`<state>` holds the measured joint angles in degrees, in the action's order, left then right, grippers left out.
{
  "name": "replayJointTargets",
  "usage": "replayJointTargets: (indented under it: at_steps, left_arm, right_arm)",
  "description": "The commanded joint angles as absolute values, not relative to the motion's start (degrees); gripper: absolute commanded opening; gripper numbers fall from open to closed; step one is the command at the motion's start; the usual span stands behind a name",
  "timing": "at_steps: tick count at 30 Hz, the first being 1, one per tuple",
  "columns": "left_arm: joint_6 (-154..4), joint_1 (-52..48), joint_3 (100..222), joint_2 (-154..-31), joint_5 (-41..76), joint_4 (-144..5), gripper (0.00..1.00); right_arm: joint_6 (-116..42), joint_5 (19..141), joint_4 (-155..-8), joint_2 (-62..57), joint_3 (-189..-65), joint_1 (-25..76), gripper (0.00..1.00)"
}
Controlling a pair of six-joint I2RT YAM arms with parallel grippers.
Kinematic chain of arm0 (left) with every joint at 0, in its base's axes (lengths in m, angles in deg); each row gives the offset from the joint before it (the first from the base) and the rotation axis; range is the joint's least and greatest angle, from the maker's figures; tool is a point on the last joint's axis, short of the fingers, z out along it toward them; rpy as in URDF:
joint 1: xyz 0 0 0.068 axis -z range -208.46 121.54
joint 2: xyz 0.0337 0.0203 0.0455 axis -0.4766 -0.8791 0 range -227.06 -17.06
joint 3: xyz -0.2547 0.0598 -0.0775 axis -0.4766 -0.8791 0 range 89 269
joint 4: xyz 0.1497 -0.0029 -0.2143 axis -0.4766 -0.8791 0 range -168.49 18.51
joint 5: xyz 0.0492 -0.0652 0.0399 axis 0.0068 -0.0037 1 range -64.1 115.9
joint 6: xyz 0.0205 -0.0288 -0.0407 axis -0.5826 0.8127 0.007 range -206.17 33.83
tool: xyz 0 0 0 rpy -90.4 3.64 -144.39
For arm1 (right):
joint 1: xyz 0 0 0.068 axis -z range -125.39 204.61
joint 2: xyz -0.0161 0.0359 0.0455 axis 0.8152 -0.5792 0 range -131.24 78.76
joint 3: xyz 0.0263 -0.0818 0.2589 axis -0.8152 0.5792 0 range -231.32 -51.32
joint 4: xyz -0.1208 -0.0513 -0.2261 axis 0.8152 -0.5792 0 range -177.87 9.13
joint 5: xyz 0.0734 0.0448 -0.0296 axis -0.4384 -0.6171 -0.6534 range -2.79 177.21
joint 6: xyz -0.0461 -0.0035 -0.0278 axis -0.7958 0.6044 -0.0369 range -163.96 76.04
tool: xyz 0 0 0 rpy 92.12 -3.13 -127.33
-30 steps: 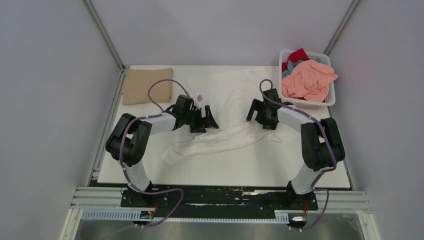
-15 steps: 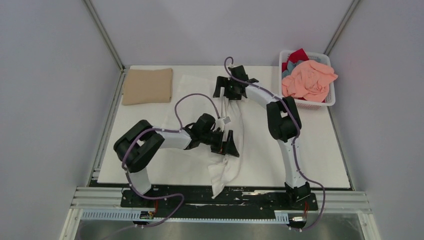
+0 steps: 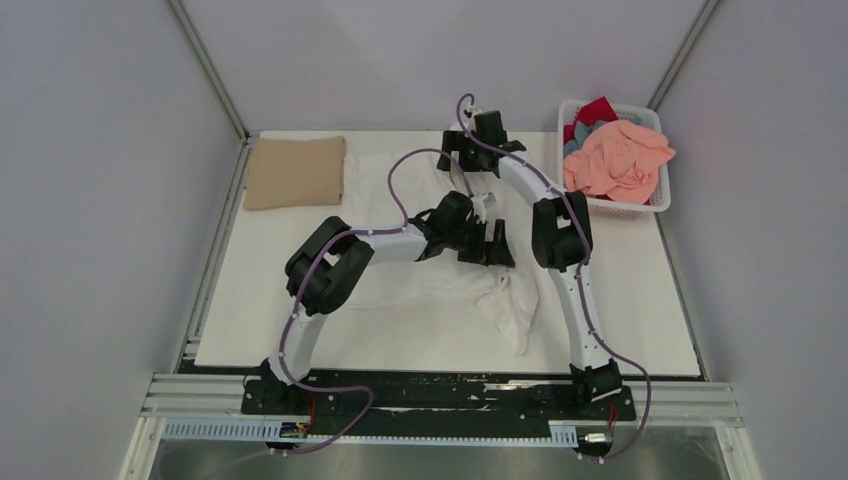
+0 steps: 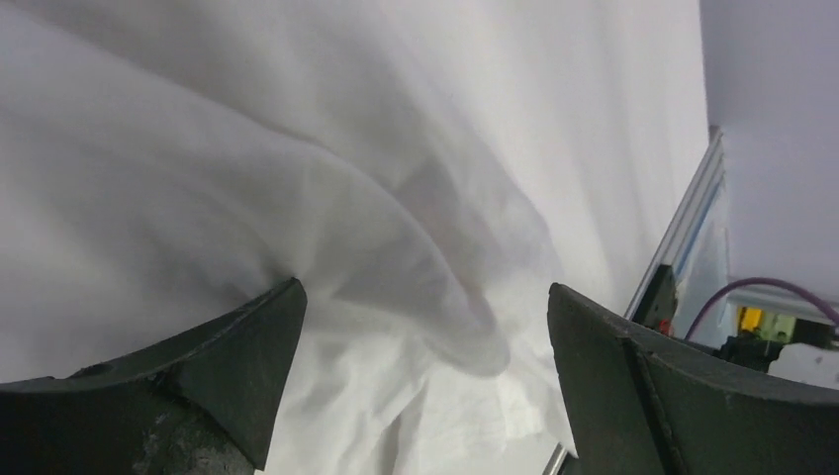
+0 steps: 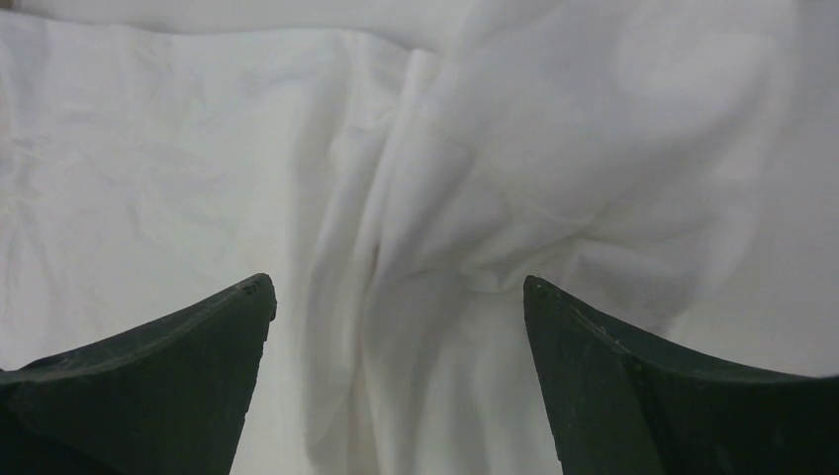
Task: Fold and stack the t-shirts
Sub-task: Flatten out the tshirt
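White t-shirt (image 3: 500, 300) bunched on tabletop (image 3: 250, 300), left of basket (image 3: 640, 208) | its tail has swung toward the basket in the last half second | left gripper (image 3: 492, 245) wide apart over cloth, nothing clamped | right gripper (image 3: 462, 158) likewise | still unspread, fold not begun

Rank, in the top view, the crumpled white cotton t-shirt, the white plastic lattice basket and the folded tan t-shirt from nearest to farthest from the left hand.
1. The crumpled white cotton t-shirt: spread mid-table, directly under the left hand.
2. The white plastic lattice basket: far right corner.
3. The folded tan t-shirt: far left corner.
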<state>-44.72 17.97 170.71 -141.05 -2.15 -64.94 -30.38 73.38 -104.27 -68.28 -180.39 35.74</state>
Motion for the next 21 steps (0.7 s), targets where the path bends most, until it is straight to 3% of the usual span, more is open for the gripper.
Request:
replayJointTargets:
  at_steps: [1,6,12,17,21]
  left_arm:
    - [-51.32,18.19,162.48,-125.66,4.98,-71.12,1.00]
    - [-52.64,18.29,146.23,-101.09,19.85,-78.83,1.00]
    - [-42.84,17.68,134.71,-79.67,44.20,-102.08,1.00]
    - [-33.95,11.25,126.97,-69.67,49.79,-115.01,1.00]
    - [-30.94,6.09,121.02,-65.15,46.92,-111.90,1.00]
  right_arm:
    - [-32.14,78.61,-104.11,-59.04,-179.81,38.57,1.00]
    - [-32.47,90.87,-107.05,-44.70,-170.39,39.16,1.00]
    - [-28.66,98.72,-107.78,-23.11,-144.45,38.32,1.00]
    - [-20.36,97.74,-107.64,-8.87,-122.65,37.77,1.00]
    - [-18.05,98.00,-107.64,-1.62,-113.19,36.77,1.00]
